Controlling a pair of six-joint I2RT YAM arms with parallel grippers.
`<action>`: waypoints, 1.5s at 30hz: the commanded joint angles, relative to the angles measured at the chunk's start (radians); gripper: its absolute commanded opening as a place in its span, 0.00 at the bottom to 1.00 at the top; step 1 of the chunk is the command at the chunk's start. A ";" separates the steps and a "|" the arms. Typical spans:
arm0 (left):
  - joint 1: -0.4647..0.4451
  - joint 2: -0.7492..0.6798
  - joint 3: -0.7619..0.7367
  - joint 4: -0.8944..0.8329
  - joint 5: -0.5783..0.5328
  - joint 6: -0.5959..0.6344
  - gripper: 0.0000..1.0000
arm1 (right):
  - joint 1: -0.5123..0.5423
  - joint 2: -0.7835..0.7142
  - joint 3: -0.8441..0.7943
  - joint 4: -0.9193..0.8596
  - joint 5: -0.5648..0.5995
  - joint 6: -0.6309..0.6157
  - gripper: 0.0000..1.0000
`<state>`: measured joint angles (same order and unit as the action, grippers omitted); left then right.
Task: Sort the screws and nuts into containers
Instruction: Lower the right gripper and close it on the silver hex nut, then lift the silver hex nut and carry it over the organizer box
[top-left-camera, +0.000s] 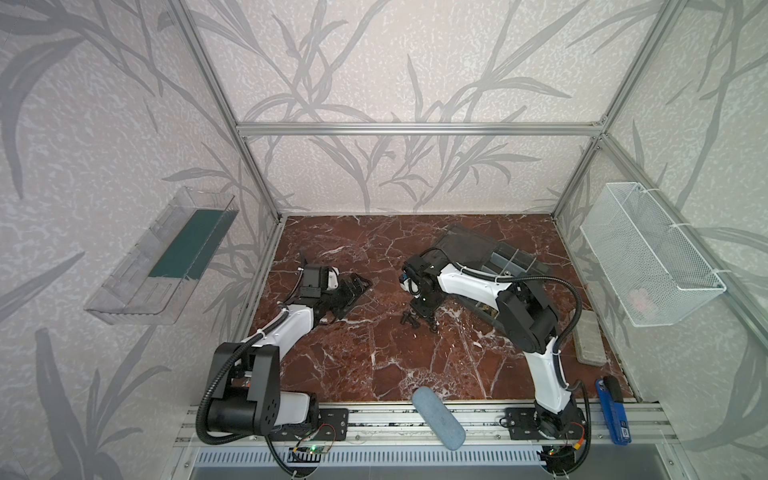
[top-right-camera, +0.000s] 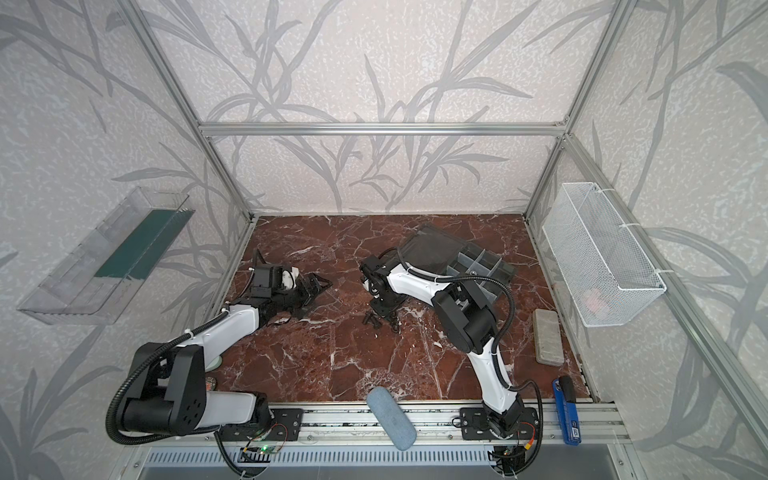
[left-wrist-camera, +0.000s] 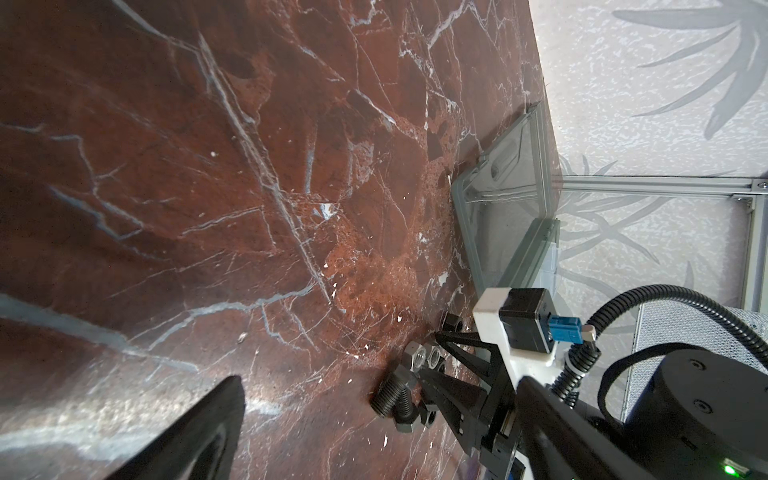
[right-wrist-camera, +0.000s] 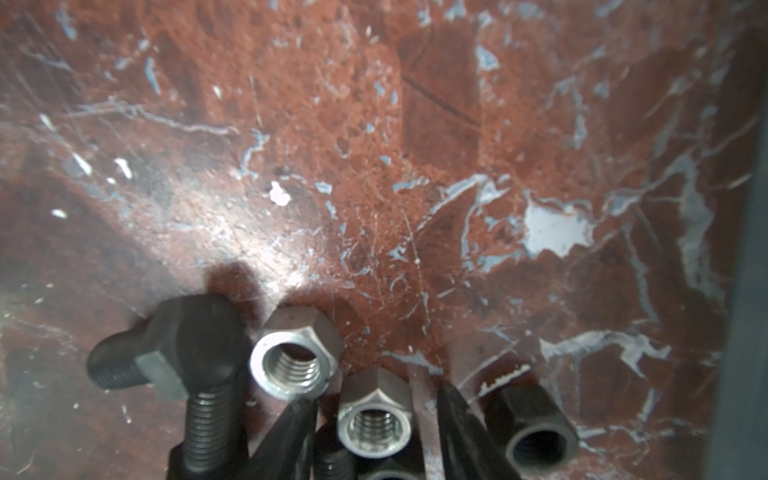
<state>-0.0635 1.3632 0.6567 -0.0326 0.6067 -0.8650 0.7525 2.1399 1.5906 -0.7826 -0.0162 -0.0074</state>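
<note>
A small pile of black screws (right-wrist-camera: 203, 353) and silver nuts (right-wrist-camera: 293, 357) lies mid-table (top-left-camera: 415, 322). My right gripper (right-wrist-camera: 376, 399) points down into the pile, open, its two fingertips straddling one silver nut (right-wrist-camera: 374, 419) with a narrow gap on each side. A black nut (right-wrist-camera: 536, 432) lies just outside one finger. From the left wrist view the same screws (left-wrist-camera: 390, 395) and nuts (left-wrist-camera: 417, 357) lie at the right gripper's tips. My left gripper (top-left-camera: 356, 289) hovers open and empty left of the pile. The containers (top-left-camera: 511, 262) sit behind the right arm, lid (top-left-camera: 465, 243) open.
A grey-blue case (top-left-camera: 438, 417) rests on the front rail. A grey block (top-left-camera: 590, 338) and a blue tool (top-left-camera: 613, 409) lie along the right edge. A white mesh basket (top-left-camera: 648, 253) hangs on the right wall, a clear tray (top-left-camera: 166, 257) on the left wall.
</note>
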 joint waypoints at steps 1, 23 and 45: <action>0.004 -0.011 -0.013 -0.001 0.001 0.007 0.99 | -0.007 0.044 0.014 0.000 0.013 0.013 0.43; 0.008 -0.007 -0.016 0.009 0.004 0.004 0.99 | -0.031 0.006 -0.002 0.017 -0.003 0.049 0.09; 0.009 -0.018 -0.020 0.020 0.007 -0.009 1.00 | -0.571 -0.407 -0.224 0.175 0.098 0.145 0.00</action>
<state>-0.0578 1.3632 0.6498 -0.0280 0.6079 -0.8680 0.2249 1.7454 1.3884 -0.5808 0.0414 0.1047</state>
